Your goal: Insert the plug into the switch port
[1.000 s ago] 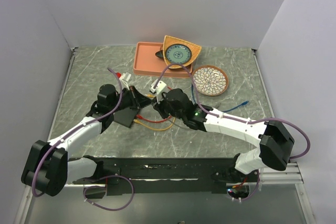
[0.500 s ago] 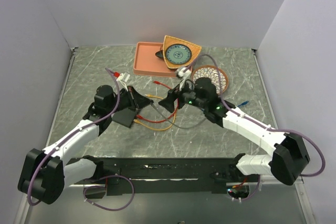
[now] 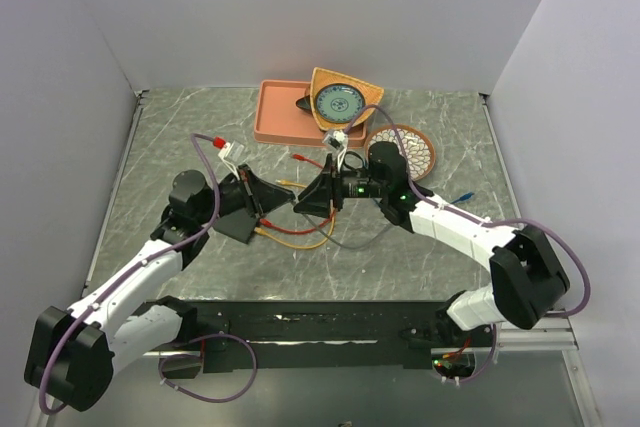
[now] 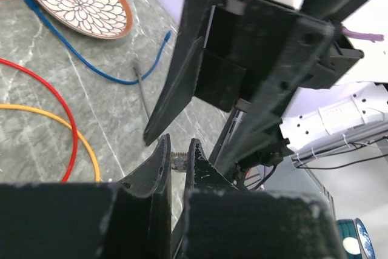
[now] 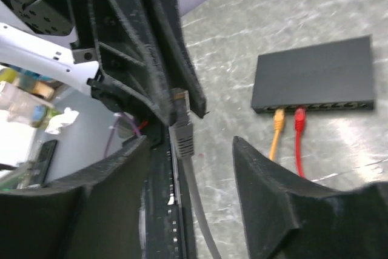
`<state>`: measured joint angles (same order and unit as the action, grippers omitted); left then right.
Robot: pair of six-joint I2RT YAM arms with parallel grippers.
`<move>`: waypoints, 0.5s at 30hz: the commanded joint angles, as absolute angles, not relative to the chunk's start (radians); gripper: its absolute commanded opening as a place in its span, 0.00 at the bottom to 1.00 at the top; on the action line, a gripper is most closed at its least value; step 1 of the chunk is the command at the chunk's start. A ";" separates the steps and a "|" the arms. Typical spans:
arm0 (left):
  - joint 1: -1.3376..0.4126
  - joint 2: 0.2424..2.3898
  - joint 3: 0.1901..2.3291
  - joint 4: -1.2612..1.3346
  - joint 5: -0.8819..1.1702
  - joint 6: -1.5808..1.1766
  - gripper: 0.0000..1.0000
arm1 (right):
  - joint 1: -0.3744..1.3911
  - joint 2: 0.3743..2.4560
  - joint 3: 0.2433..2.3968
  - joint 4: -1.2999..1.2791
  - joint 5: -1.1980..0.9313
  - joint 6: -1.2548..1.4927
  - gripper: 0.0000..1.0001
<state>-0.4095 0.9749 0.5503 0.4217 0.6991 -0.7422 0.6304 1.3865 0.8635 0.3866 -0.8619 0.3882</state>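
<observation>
The plug [image 5: 183, 130] is grey with a ribbed boot and hangs on a grey cable above the table. My left gripper [image 4: 177, 150] is shut on its clear tip [image 4: 178, 161]. My right gripper [image 5: 190, 144] is open, one finger on each side of the plug and its cable, touching neither. In the top view both grippers meet tip to tip, left gripper [image 3: 283, 203] and right gripper [image 3: 306, 201], at mid-table. The switch [image 5: 315, 80] is a flat black box lying on the table, with a yellow plug [image 5: 278, 119] and a red plug [image 5: 299, 118] in its ports. From above, the switch [image 3: 236, 223] is partly hidden under the left arm.
Red and yellow cables [image 3: 300, 237] loop on the table just right of the switch. A blue cable [image 3: 450, 202] lies to the right. At the back stand a salmon tray [image 3: 280, 112], a teal dish in a wooden holder [image 3: 340, 100] and a patterned plate [image 3: 400, 152].
The right gripper has opened. It drew back to the right, then came in again around the grey cable. The left gripper stays shut on the plug and has lifted slightly.
</observation>
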 commanded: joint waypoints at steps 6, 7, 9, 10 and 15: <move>-0.443 0.986 0.600 0.483 0.721 -0.741 0.01 | 0.627 1.431 0.868 0.515 -0.916 0.453 0.38; -0.445 0.988 0.600 0.483 0.719 -0.741 0.01 | 0.627 1.433 0.868 0.518 -0.916 0.454 0.31; -0.446 0.989 0.600 0.479 0.716 -0.739 0.01 | 0.627 1.434 0.870 0.514 -0.911 0.450 0.18; -0.446 0.986 0.600 0.477 0.716 -0.738 0.01 | 0.629 1.437 0.870 0.509 -0.908 0.448 0.14; -0.446 0.973 0.606 0.453 0.701 -0.721 0.01 | 0.627 1.436 0.859 0.514 -0.905 0.439 0.00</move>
<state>-0.4347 0.9916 0.5571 0.4225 0.6918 -0.7444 0.6304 1.4303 0.8627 0.4545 -0.9268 0.4450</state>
